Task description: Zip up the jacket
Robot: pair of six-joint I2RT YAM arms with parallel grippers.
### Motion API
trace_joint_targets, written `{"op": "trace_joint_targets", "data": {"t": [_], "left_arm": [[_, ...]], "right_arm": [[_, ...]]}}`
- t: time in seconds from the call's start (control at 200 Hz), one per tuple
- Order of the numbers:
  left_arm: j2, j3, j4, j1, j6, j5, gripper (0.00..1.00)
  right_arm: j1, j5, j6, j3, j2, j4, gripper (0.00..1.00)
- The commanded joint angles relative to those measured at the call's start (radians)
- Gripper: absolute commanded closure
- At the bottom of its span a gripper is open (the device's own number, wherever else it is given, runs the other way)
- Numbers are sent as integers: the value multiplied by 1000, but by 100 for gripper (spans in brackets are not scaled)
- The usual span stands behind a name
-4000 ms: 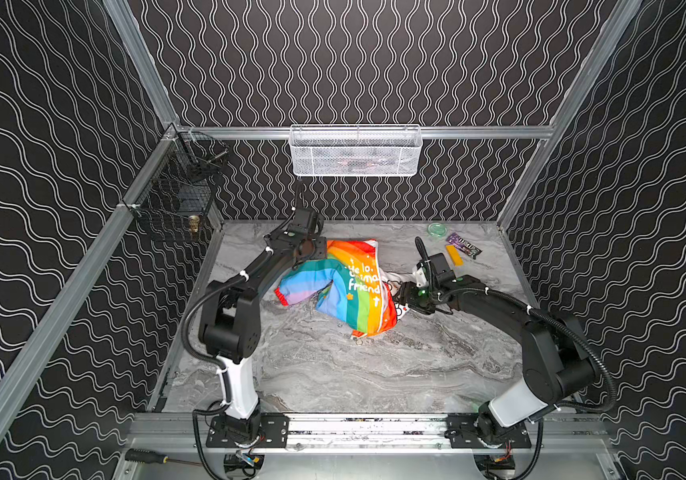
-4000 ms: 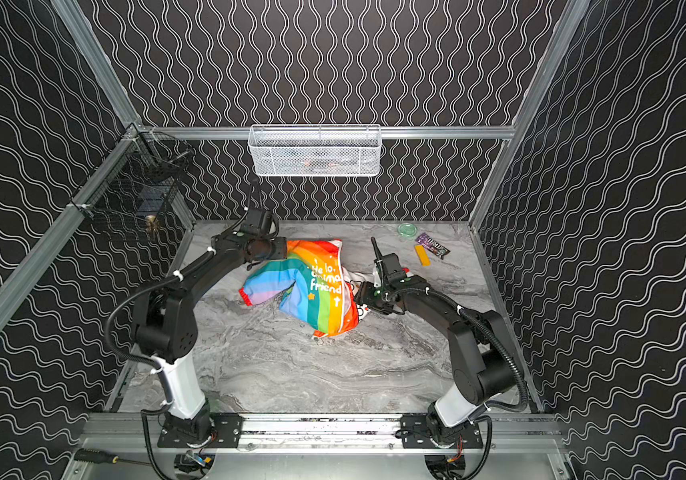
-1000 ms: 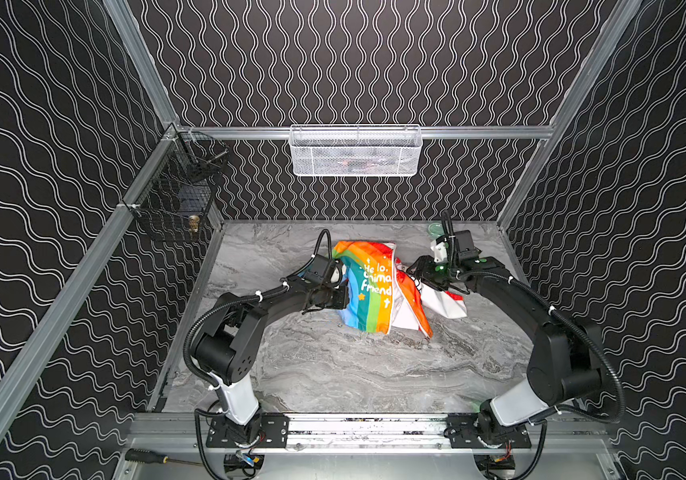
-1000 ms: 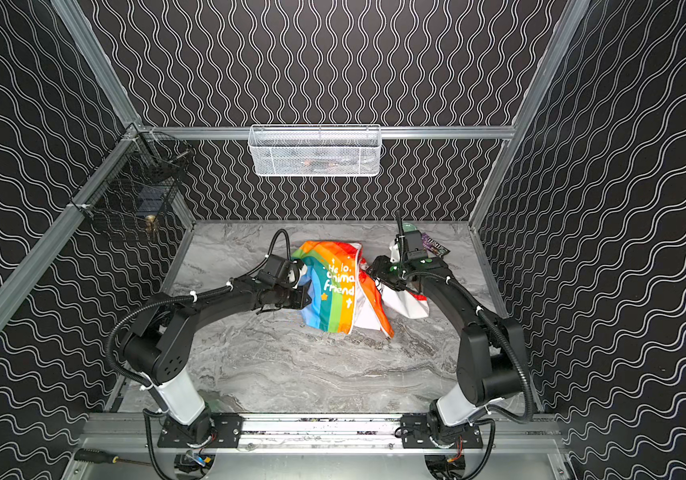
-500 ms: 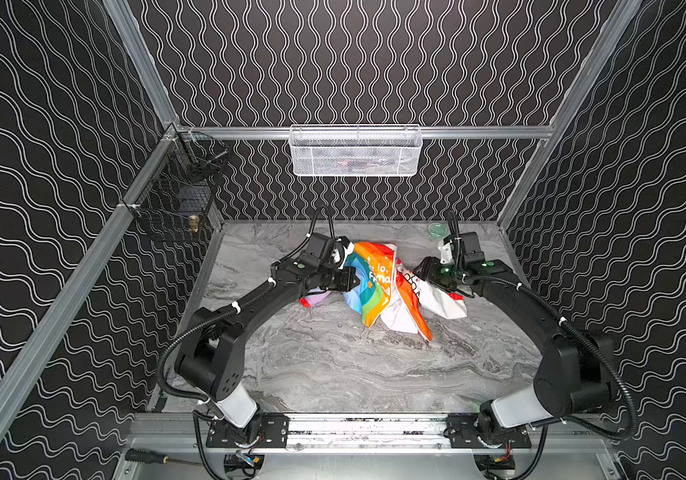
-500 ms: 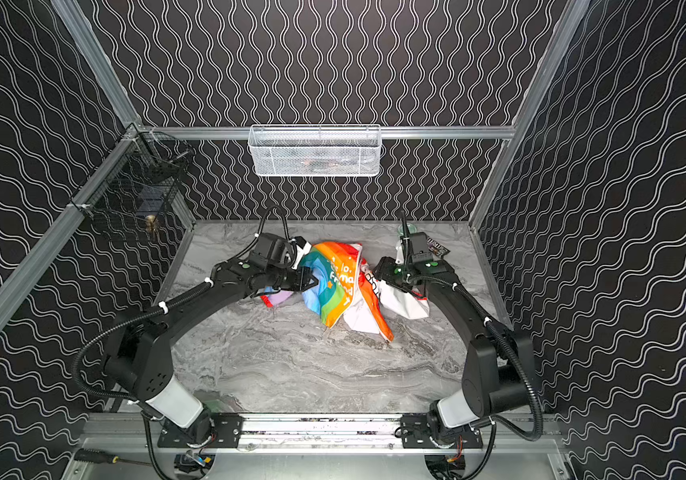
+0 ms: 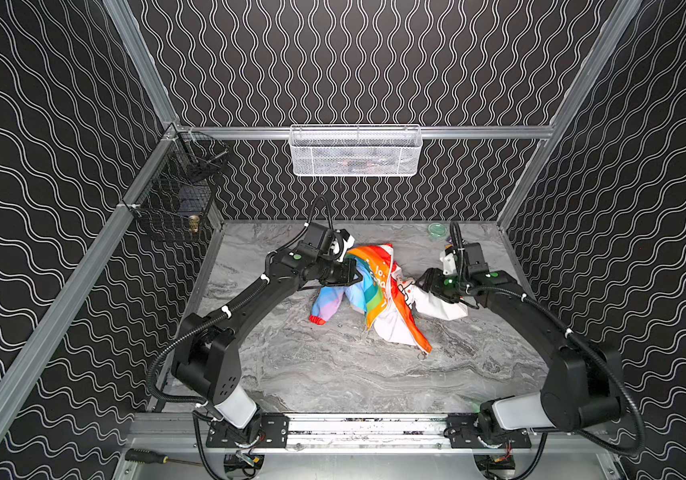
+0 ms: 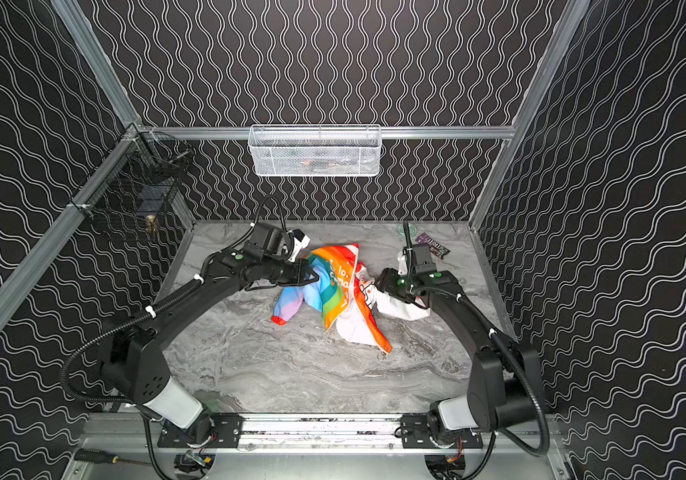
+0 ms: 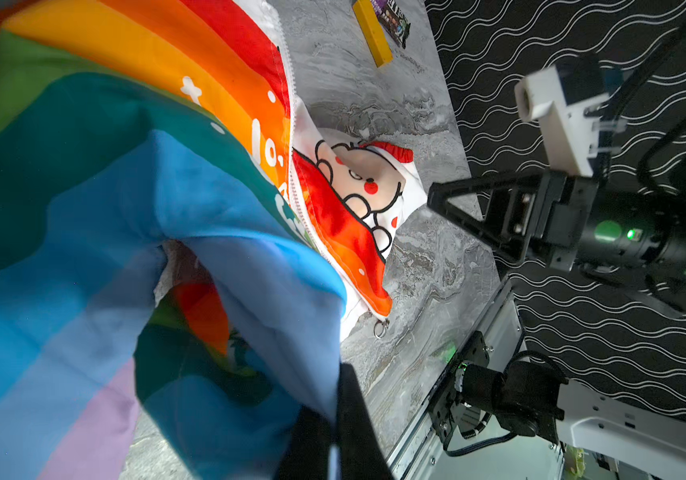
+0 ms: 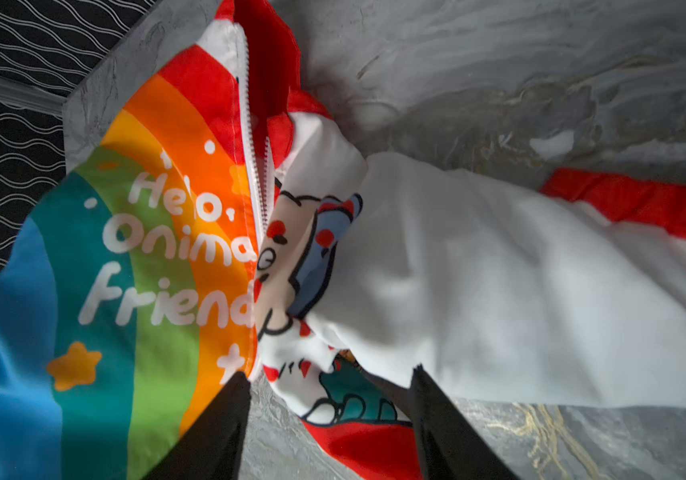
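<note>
Jacket (image 7: 368, 286) for a small child, rainbow-striped with white lettering, sits at the middle of the grey marble-patterned table (image 7: 333, 386), partly lifted. The left gripper (image 7: 357, 274) is clamped shut on blue fabric at the jacket's left side and holds it off the surface. One sleeve (image 7: 326, 303) dangles below, and the white cartoon-print lining (image 7: 437, 309) spills onto the table to the right. Four seconds ago the jacket was a bundle further left. Since then it has been carried to the right, and in the last second the left gripper has raised its hold, so the striped front now hangs almost edge-on. The right gripper (image 10: 329, 374) has its fingers apart and holds nothing; the lining's edge lies between its tips. The right wrist view shows the white zipper (image 10: 256, 183) with its two rows of teeth side by side but parted. A metal pull ring (image 7: 421, 355) rests on the table at the jacket's near corner. The zip looks undone for most of its length. Lifting the front has probably exposed the zipper line for a grasp.
</note>
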Motion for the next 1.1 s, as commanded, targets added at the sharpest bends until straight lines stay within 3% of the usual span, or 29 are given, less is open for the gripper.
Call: {"op": "trace_joint_targets", "data": {"t": [0.0, 0.28, 0.51, 0.575, 0.836, 1.091], "left_arm": [[7, 25, -37, 6, -10, -1, 100], [-3, 43, -76, 45, -35, 11, 100], [-46, 39, -123, 79, -35, 12, 100], [-59, 40, -142, 89, -33, 12, 100], [-87, 54, -249, 146, 17, -54, 100], [-77, 72, -352, 175, 79, -183, 100]], "right_arm": [[7, -73, -13, -80, -58, 35, 37], [155, -30, -5, -220, -32, 87, 36], [173, 32, 31, -262, 34, 151, 37], [172, 28, 32, -264, 54, 162, 43], [172, -35, 39, -230, -8, 117, 90], [172, -128, 10, -129, -135, -15, 95]]}}
